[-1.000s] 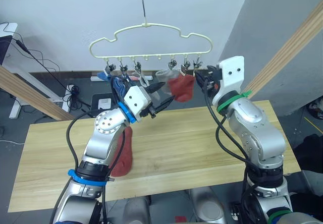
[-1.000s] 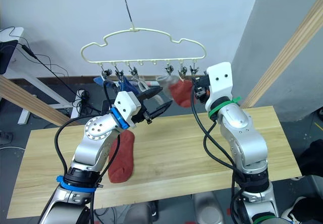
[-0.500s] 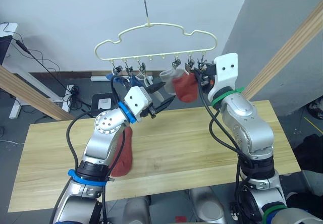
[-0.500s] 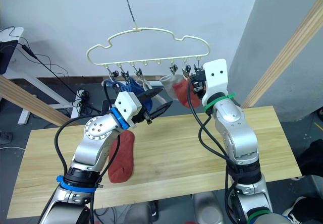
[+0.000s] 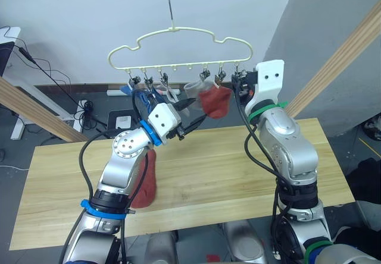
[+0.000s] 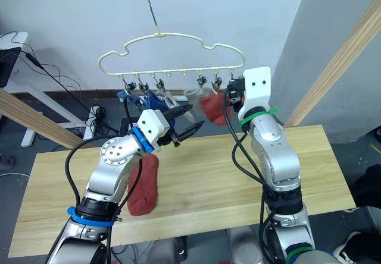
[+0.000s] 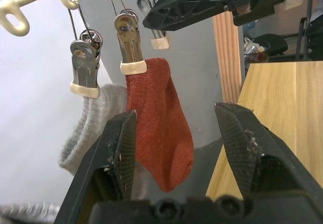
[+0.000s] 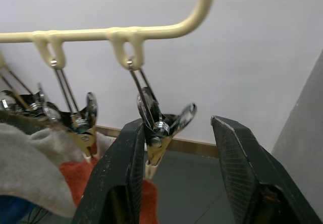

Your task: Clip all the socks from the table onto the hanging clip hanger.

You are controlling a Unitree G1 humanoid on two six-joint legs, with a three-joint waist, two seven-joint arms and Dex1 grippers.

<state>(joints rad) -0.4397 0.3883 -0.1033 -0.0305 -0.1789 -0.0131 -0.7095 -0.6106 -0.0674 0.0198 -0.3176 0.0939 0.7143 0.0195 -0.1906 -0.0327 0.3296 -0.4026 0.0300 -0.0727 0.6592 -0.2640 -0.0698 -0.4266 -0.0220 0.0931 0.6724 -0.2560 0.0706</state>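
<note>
My left gripper (image 5: 191,114) is raised toward the hanger (image 5: 178,49) with its two fingers spread and nothing between them, facing a red sock (image 7: 161,118) that already hangs from a clip, with a grey sock (image 7: 93,125) pinned just beside it. My right gripper (image 8: 174,148) is up at the far right end of the hanger, its fingers also parted, straddling the last clip (image 8: 159,120) without yet squeezing it; that clip holds no sock. Blue socks (image 5: 143,100) hang at the left end. The one sock left on the table (image 5: 250,175) is the other red sock (image 5: 144,184), lying flat beneath my left forearm, toward the table's left half. I judge it light, soft and limp: it will sag and fold wherever I lift it, and it cannot break or slip much, since knit fabric catches on the finger pads. I would pinch it at the cuff edge, taking both layers together, so a short firm margin stands above my fingers to feed into the clip. The clip is the stiffer part, I expect: a small sprung metal piece on a wire link that swings freely, so it wants a steady squeeze on its wings while the hanger sways.
</note>
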